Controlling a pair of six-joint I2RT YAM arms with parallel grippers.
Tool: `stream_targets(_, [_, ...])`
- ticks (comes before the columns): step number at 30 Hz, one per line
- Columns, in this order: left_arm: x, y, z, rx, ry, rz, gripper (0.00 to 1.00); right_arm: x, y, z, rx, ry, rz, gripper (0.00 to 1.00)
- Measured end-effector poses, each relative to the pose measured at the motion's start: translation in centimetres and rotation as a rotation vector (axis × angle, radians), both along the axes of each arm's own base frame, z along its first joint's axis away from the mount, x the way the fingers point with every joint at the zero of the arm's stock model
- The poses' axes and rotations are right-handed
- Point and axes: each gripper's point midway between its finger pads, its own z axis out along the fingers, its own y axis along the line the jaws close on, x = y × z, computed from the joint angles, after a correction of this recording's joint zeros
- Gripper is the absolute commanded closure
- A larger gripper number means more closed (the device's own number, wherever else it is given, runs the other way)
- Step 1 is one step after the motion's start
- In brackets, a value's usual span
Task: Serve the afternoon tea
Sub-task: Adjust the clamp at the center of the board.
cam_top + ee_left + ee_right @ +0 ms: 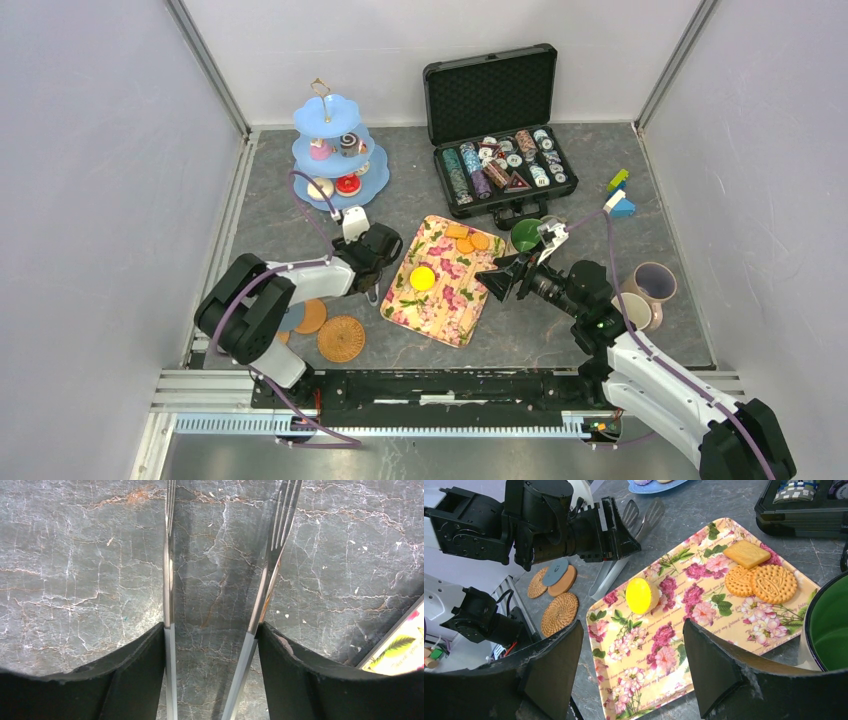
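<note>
Metal serving tongs (169, 580) run between my left gripper's (212, 630) jaws, one arm against each finger. The same tongs (644, 515) lie low over the table just left of the floral tray (440, 312), under the left gripper (378, 268). On the tray (664, 650) sit a round yellow cake (640, 595) and three orange-yellow biscuits (774, 582). My right gripper (633, 630) stands open and empty above the tray's right edge, and also appears as the right gripper (500, 280) beside a green-lined mug (527, 235). Woven coasters (341, 338) lie at the near left.
A blue tiered stand (335, 150) with small cakes is at the back left. An open black case of poker chips (495, 150) is behind the tray. A lilac mug (652, 280) and a pale mug (632, 310) stand at right, building blocks (618, 195) behind them.
</note>
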Motion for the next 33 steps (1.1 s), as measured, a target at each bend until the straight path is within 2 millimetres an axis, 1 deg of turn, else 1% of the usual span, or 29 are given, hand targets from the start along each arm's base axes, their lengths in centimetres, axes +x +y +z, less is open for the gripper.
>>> stream_targets(4, [-0.1,0.0,0.1,-0.004,0.003,-0.004,0.43,0.0,0.0,0.0,0.000,0.000,0.000,0.20])
stream_targets(8, [-1.0,0.1,0.7,-0.008,0.033,-0.025,0.44,0.0,0.0,0.0,0.000,0.000,0.000,0.20])
stream_targets(11, [-1.8,0.3,2.1,-0.020,0.039,-0.038,0.45,0.0,0.0,0.0,-0.001,0.001,0.000,0.20])
stream_targets(15, [-3.1,0.4,5.1,-0.064,0.030,-0.065,0.48,0.0,0.0,0.0,0.000,0.001,0.000,0.20])
stream_targets(18, [-4.2,-0.1,7.2,-0.112,0.041,-0.107,0.47,0.1,0.1,0.1,0.005,-0.004,0.000,0.20])
stream_targets(22, [-6.2,-1.4,9.0,-0.173,0.120,-0.203,0.48,0.1,0.1,0.0,0.011,-0.003,0.000,0.21])
stream_targets(25, [-8.1,-2.4,10.2,-0.216,0.203,-0.288,0.48,0.0,0.1,-0.1,0.010,0.000,0.000,0.20])
stream_targets(30, [-11.1,-3.1,12.1,-0.267,0.291,-0.399,0.47,0.0,0.1,-0.2,0.012,0.002,-0.001,0.21])
stream_targets(33, [-12.6,-3.9,13.0,-0.309,0.335,-0.470,0.47,0.0,0.1,-0.2,0.015,0.005,-0.001,0.20])
